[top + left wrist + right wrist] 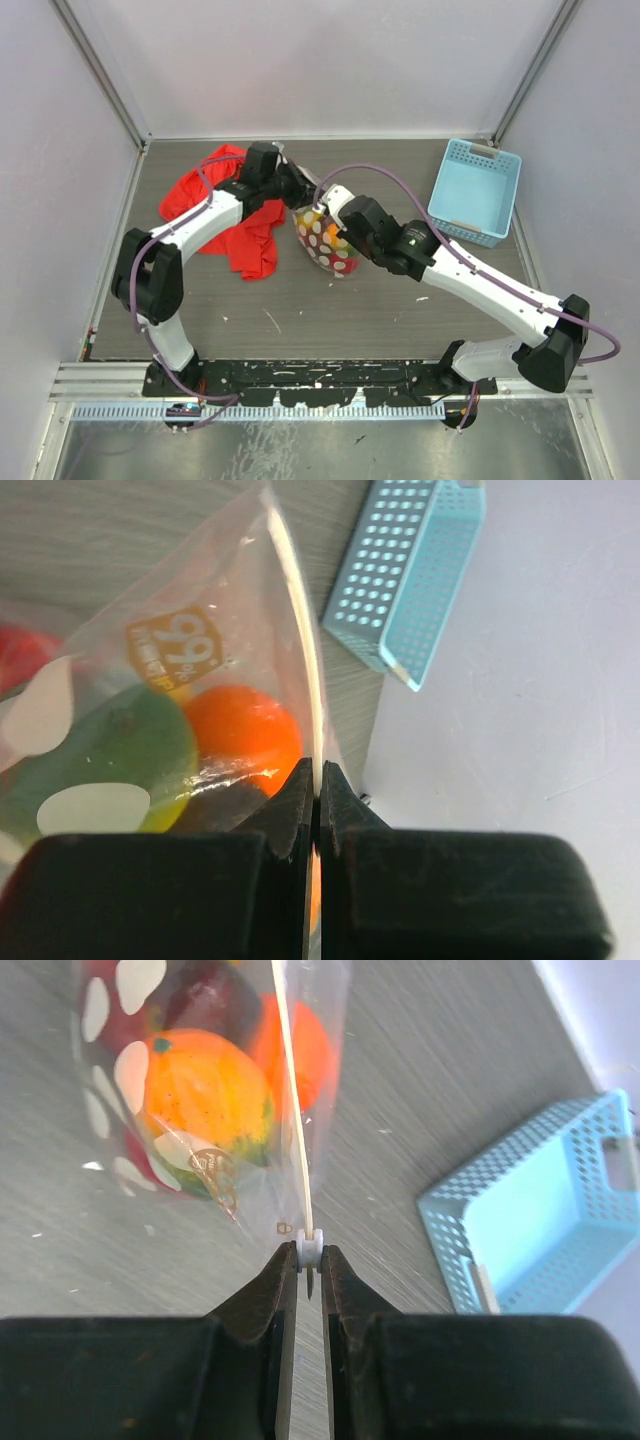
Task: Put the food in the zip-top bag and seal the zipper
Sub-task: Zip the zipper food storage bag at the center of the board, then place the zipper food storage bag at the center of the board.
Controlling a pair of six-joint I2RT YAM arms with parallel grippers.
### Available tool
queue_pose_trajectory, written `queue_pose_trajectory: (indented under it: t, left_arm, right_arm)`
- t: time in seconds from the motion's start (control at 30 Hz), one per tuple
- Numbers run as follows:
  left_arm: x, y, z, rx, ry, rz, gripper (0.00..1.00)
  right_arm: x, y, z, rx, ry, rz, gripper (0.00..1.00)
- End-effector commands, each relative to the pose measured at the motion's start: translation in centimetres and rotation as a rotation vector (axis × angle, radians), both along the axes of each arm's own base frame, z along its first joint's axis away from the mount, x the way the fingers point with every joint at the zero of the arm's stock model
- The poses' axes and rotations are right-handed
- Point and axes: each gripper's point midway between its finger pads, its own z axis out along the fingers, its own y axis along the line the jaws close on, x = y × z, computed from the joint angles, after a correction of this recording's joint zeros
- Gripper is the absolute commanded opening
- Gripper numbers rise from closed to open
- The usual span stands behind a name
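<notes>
Over table [400, 300], L end effector [318, 780] & R end effector [310, 1258] clamp zipper [293, 1110] of zip-top bag [322, 240].

The zip-top bag [325, 240] is thin, clear, glossy plastic film printed with opaque white dots, its zipper [293, 1100] a stiffer whitish plastic strip; the food [205, 1090] inside is smooth and shiny. My left pincer [316, 780] and right pincer [309, 1255] are matt black. The worktop [330, 310] is matt grey wood-grain, the cloth [245, 240] soft crumpled red fabric, the basket [475, 190] perforated light blue plastic.
</notes>
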Motion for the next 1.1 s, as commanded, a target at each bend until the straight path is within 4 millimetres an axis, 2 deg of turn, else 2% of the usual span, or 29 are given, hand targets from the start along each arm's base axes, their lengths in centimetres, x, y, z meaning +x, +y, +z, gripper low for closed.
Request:
queue_pose_trajectory:
  t: [0.0, 0.1, 0.17, 0.27, 0.33, 0.5, 0.63, 0.8, 0.87, 1.0, 1.07]
  left_arm:
    - [3.4, -2.4, 5.8, -0.093, -0.208, 0.009, 0.0]
    - [2.7, -3.2, 5.0, -0.1, -0.206, -0.016, 0.0]
    - [2.0, -3.1, 4.1, -0.108, -0.193, -0.021, 0.0]
    - [0.2, -2.1, 1.9, -0.095, -0.158, -0.021, 0.0]
    - [-1.2, -1.3, 0.8, -0.077, -0.141, -0.024, 0.0]
    - [-4.7, 1.6, -1.7, 0.033, -0.111, -0.028, 0.0]
    - [-7.1, 5.0, -3.1, 0.128, -0.094, 0.006, 0.0]
    - [-10.2, 8.5, -5.2, 0.224, -0.061, 0.045, 0.03]
    - [-11.3, 9.6, -4.9, 0.237, -0.077, 0.064, 0.04]
    - [-13.3, 11.3, -5.9, 0.285, -0.072, 0.07, 0.08]
    - [-14.4, 11.6, -6.9, 0.289, -0.047, 0.055, 0.1]
  right_arm:
    - [1.0, -4.7, 3.0, -0.087, -0.136, -0.168, 0.01]
    - [0.2, -3.0, 2.3, -0.026, -0.082, -0.072, 0.0]
    - [-1.0, -0.9, 1.2, 0.041, -0.005, 0.039, 0.01]
    - [-3.5, 2.3, -0.3, 0.15, 0.113, 0.211, 0.02]
    - [-4.8, 4.0, -1.0, 0.21, 0.176, 0.291, 0.07]
    - [-6.2, 6.4, -0.6, 0.32, 0.229, 0.385, 0.2]
    - [-6.1, 7.0, 1.0, 0.371, 0.19, 0.403, 0.38]
    - [-4.3, 6.6, 2.7, 0.409, 0.09, 0.329, 0.58]
    - [-3.5, 6.3, 3.0, 0.42, 0.059, 0.287, 0.65]
    - [-0.9, 4.4, 3.1, 0.453, 0.002, 0.129, 0.79]
    - [0.5, 3.0, 2.7, 0.486, -0.002, 0.044, 0.83]
